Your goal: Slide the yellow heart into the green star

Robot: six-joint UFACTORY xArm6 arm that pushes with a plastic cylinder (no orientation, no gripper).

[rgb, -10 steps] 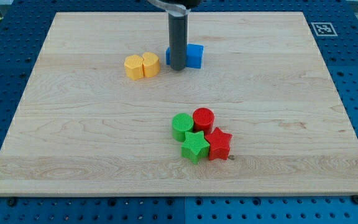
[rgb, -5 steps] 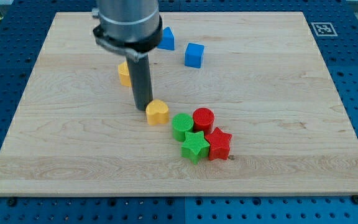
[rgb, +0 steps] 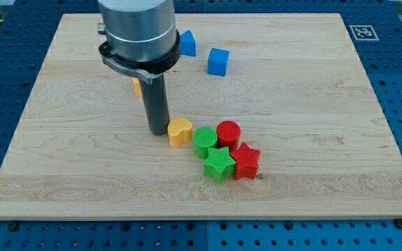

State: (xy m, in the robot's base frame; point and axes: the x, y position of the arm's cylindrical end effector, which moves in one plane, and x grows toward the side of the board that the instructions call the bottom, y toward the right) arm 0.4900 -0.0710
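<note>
The wooden counter (rgb: 313,139) carried all the blocks. The arm had no jaws, only a dark rod, and my tip (rgb: 158,132) stood just at the view's left of the yellow heart (rgb: 179,132), touching it or nearly so. The heart lay close beside the green cylinder (rgb: 203,141), at its left. The green star (rgb: 219,163) sat below that cylinder, against the red star (rgb: 246,161); a red cylinder (rgb: 228,133) stood above. Two blue blocks (rgb: 218,61) rested near the view's top. Another yellow block (rgb: 137,86) was mostly hidden behind the rod.
</note>
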